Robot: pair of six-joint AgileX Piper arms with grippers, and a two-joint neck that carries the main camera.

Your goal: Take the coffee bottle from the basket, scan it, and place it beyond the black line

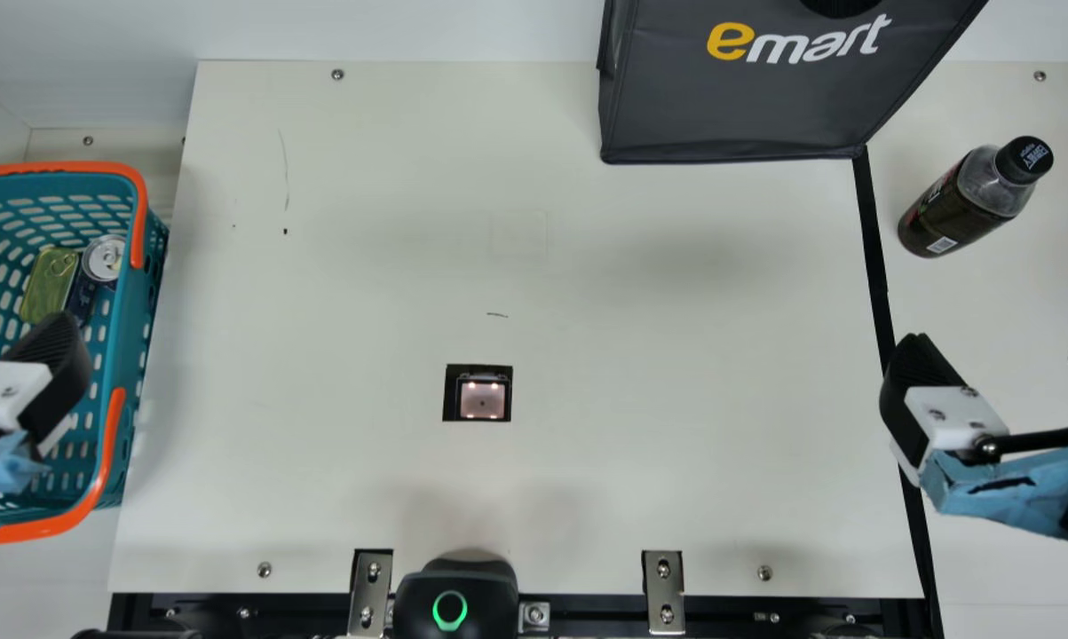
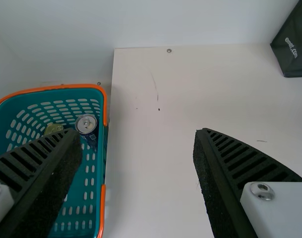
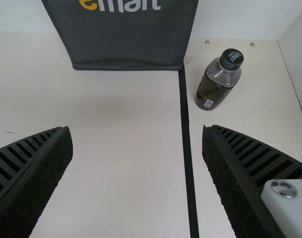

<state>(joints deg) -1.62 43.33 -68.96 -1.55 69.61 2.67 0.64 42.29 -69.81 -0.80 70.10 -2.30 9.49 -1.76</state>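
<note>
- While the right gripper [image 3: 136, 130] has its fingers apart with nothing between them, an unneeded low sweep towards the coffee bottle [image 1: 960, 213] could tip it; tall and narrow, it stands upright beyond the black line [image 1: 872, 231].
- The left gripper [image 2: 137, 131] is likewise spread and holds nothing; dipping by the basket [image 1: 123, 346], it might snag the rim or disturb the can [image 1: 105, 257] inside.
- The scanner [image 1: 483, 397] is lit, but I can't tell whether it read the bottle; a missed read would spoil the placement.
- A nudged bag [image 1: 738, 106] could slide over the line.
</note>
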